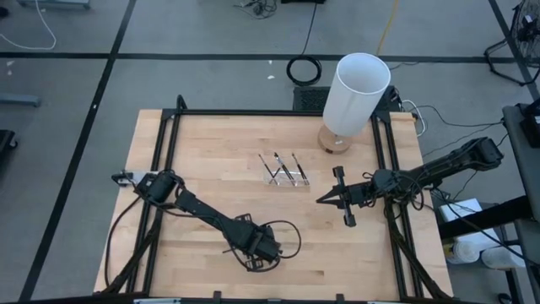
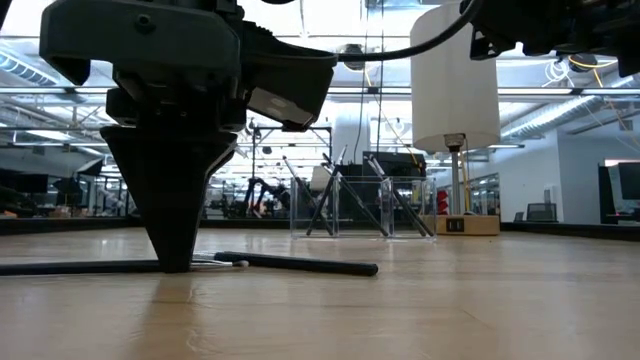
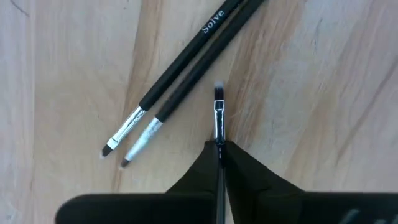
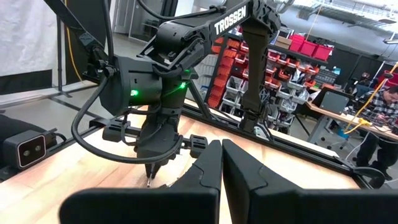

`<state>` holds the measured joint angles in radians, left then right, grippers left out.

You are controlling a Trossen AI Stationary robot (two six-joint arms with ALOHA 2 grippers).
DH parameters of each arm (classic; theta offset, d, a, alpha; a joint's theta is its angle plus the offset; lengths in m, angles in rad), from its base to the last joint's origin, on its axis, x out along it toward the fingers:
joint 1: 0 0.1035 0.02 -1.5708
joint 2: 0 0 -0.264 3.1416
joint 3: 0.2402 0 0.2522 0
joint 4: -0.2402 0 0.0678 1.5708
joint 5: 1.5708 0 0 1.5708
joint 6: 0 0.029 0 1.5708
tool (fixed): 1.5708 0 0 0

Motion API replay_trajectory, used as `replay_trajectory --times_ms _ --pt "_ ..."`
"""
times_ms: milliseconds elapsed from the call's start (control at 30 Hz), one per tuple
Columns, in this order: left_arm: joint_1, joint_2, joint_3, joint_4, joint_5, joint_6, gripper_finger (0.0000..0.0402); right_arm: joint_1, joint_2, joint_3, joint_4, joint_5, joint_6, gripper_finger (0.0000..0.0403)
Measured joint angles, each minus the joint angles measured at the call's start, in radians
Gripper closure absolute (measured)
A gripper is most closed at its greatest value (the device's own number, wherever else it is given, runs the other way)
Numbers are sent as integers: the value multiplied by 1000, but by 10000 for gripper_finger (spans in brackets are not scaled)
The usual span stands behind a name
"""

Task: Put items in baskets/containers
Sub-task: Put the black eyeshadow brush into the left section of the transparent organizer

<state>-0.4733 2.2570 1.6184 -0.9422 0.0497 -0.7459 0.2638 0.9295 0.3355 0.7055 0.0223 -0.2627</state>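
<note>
My left gripper (image 1: pixel 261 253) stands near the table's near edge, pointing down, shut on one thin dark brush (image 3: pixel 219 118) with a silvery ferrule. Two more dark brushes (image 3: pixel 177 84) lie side by side on the wood just beyond it, and one of these brushes (image 2: pixel 300 265) shows in the low view. The clear tray (image 1: pixel 285 173) sits mid-table, with several sticks (image 2: pixel 320 200) leaning inside it. My right gripper (image 1: pixel 322 200) hovers right of the tray, shut and empty, pointing toward the table's left. My left gripper (image 3: pixel 219 148) pinches the brush between its two fingers, just behind the silvery ferrule (image 3: pixel 219 127). The fingers come from above, pointing down, and their tips (image 2: pixel 175 262) reach the tabletop. The bristle end (image 3: pixel 219 93) sticks out past the fingers; the handle sticks out on the other side.
A tall white cylinder (image 1: pixel 356 93) on a round wooden base (image 1: pixel 335 139) stands at the far right, beyond the tray. Black frame rails (image 1: pixel 169 135) run along the table's sides. Bare wood lies between the tray and my left gripper. A person sits far off in the room (image 4: pixel 388 99).
</note>
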Motion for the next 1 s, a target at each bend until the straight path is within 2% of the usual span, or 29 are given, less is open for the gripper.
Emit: replay_trajectory --times_ms 133,233,633,1000 --pt "1 -1 0 2 -6 5 381 0 0 0 0 0 0 403" --pt "1 -2 0 2 -13 9 392 0 0 0 0 0 0 403" --pt "-7 -88 -14 13 -126 7 395 0 0 0 0 0 0 403" --pt "-12 -98 -12 -2 -156 -6 400 0 0 0 0 0 8 403"
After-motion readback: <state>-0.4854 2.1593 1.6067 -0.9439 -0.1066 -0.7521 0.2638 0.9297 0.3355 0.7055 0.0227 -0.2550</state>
